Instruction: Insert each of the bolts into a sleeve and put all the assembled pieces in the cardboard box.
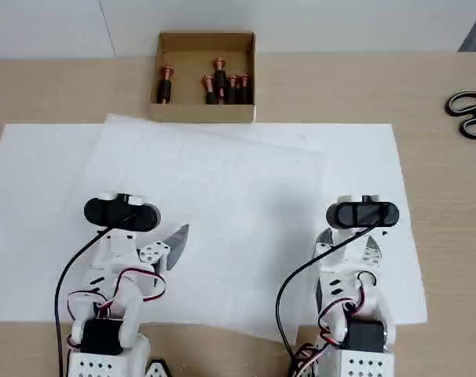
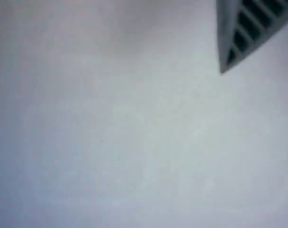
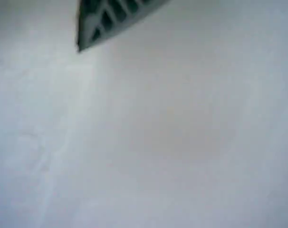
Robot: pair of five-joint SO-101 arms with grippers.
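A: Where are the task's pieces?

B: In the open, square brown cardboard box (image 1: 206, 115) at the far side of the light wooden surface (image 1: 426, 86). Copper-coloured metal bolts (image 1: 166, 72) sit in short, dark cylindrical sleeves (image 1: 165, 93) inside it. One assembled piece lies alone toward the box's left side. The others are clustered toward its right side, close together.

A: How does the box sit against the paper?

B: It is right at the far edge of the large white paper sheets (image 1: 246, 196) that cover the middle of the surface.

A: And the arms?

B: Both are folded low at the near edge, side by side and well apart from the box. The left arm's fingers (image 1: 176, 238) are low over the paper, just beside that arm's wrist. The left wrist view shows one ribbed grey tip over plain white paper. I cannot tell how far open they are, but they hold nothing.

A: The other side?

B: Much the same. The right arm's fingers (image 1: 373, 250) are low over the paper near its right border, and the right wrist view also shows a single ribbed tip above white paper. Again, I cannot tell whether they are open or closed.

A: Anything else?

B: A pair of black-handled metal scissors (image 1: 467, 114) lies on the bare surface at the right edge, off the paper and well apart from the box.
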